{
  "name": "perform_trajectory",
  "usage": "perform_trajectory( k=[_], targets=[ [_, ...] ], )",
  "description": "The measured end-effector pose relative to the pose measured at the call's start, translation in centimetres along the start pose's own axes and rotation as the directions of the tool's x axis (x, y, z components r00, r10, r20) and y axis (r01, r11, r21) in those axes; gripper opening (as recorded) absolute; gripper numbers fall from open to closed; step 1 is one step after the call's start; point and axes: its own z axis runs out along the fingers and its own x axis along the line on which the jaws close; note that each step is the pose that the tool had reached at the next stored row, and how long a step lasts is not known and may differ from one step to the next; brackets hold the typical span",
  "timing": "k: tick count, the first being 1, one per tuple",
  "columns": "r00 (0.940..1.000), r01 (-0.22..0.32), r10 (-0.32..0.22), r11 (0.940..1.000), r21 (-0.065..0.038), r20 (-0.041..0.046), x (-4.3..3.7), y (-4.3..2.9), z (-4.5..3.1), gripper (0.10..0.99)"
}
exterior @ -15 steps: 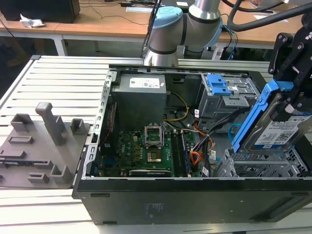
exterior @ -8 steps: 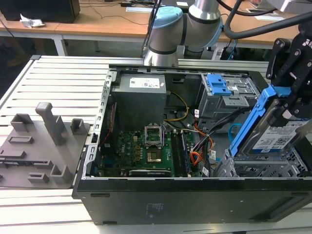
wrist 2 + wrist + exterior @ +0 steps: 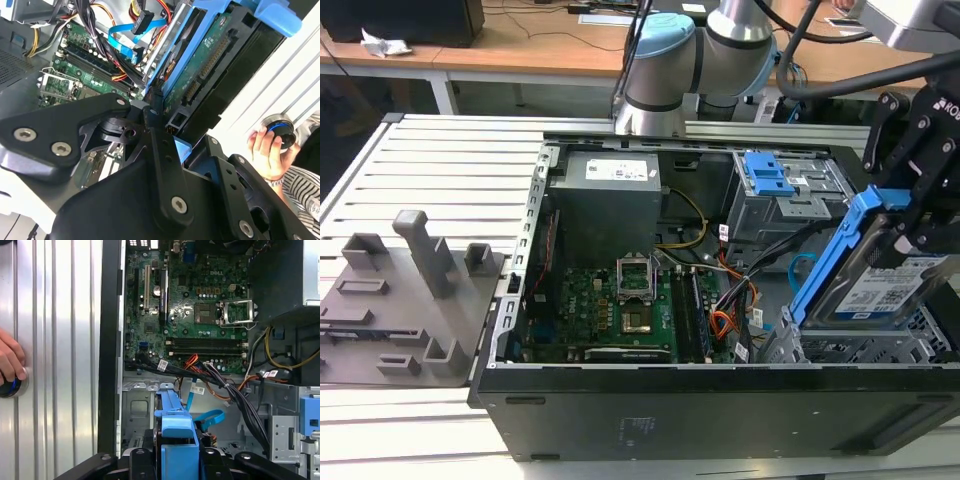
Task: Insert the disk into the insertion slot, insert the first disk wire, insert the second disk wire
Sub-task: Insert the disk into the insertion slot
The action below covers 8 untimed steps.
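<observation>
Over the insertion slot (image 3: 865, 348), at the exterior view's right, the disk (image 3: 882, 288) sits steeply tilted. It is silver-grey with a white label and a bright blue bracket, and the gripper (image 3: 908, 232) is clamped on it. The open computer case (image 3: 720, 405) rests on a ribbed metal table (image 3: 440, 160), with wooden desks (image 3: 520, 50) behind.

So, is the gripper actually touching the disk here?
Touching. The exterior view shows the gripper with part-open jaws gripping the upper end of the tilted disk.
</observation>
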Motion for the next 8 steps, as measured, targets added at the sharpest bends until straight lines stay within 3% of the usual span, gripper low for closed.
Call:
perform_trajectory(
  k=[8],
  targets=[
    [1.0,0.0,0.0,1.0,0.0,0.0,0.0,-0.02,0.64,0.365]
  ],
)
